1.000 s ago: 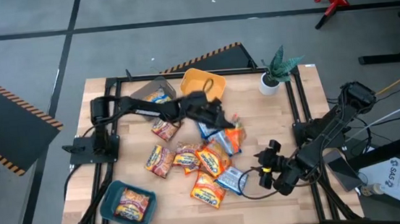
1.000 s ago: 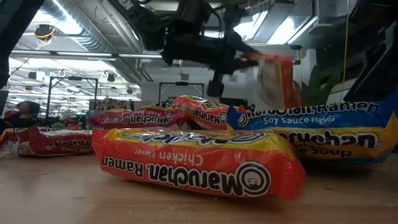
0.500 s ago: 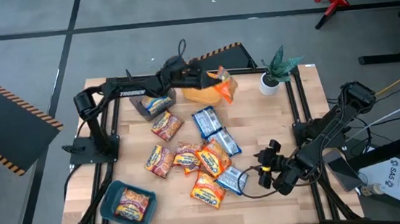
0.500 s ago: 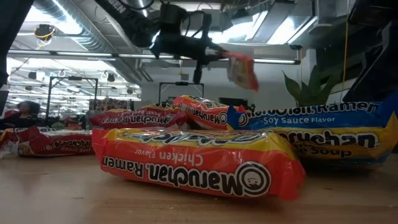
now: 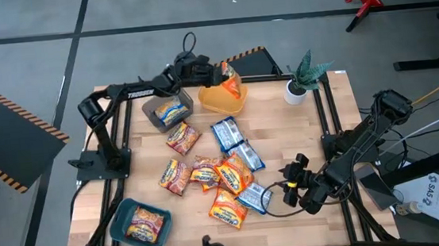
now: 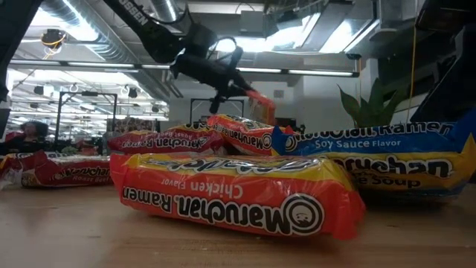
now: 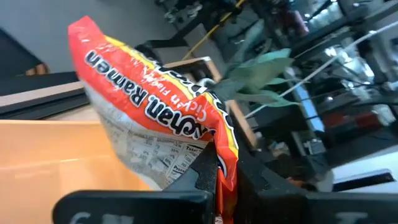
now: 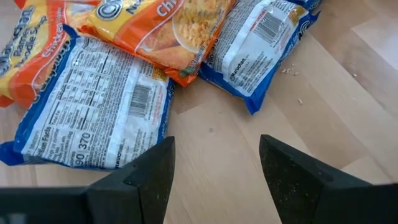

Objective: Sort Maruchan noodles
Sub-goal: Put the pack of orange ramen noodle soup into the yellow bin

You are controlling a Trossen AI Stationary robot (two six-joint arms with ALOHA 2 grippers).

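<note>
**A:** Where is the left gripper (image 5: 217, 72) right now?

**B:** Raised over the far side of the desk (image 5: 325, 142), above the yellow-orange bin (image 5: 216, 102). Its fingers are pinched tight on one edge of an orange chicken packet (image 5: 230, 79), which hangs clear of the bin. The left wrist view shows the same packet (image 7: 155, 118) clamped between the dark fingers (image 7: 205, 180), with the bin's orange wall (image 7: 56, 155) behind it.

**A:** And the right gripper (image 5: 293, 187)?

**B:** Low at the near right of the desk, fingers partly open and holding nothing. Its wrist view shows bare wood between the fingers (image 8: 298, 180), with a blue-edged packet (image 8: 87, 106) lying label-down and another blue-edged one (image 8: 261, 37) beyond it.

**A:** Where are the rest of the noodles?

**B:** Most lie in a loose pile (image 5: 216, 175) in the middle of the desk, orange, blue and red-pink ones, several overlapping. A red-pink packet (image 5: 182, 137) lies just left of the pile's far end, and two blue packets (image 5: 233, 142) lie at its far right. One packet sits in the grey bin (image 5: 167, 110) at the far left, next to the yellow-orange bin. Another sits in the teal bin (image 5: 140, 224) at the near left corner.

**A:** Anything else on the desk?

**B:** A small potted plant (image 5: 305, 76) in a white pot at the far right corner. From the low view an orange chicken packet (image 6: 238, 190) fills the foreground, and the left arm holds its packet (image 6: 260, 104) high behind it.
</note>
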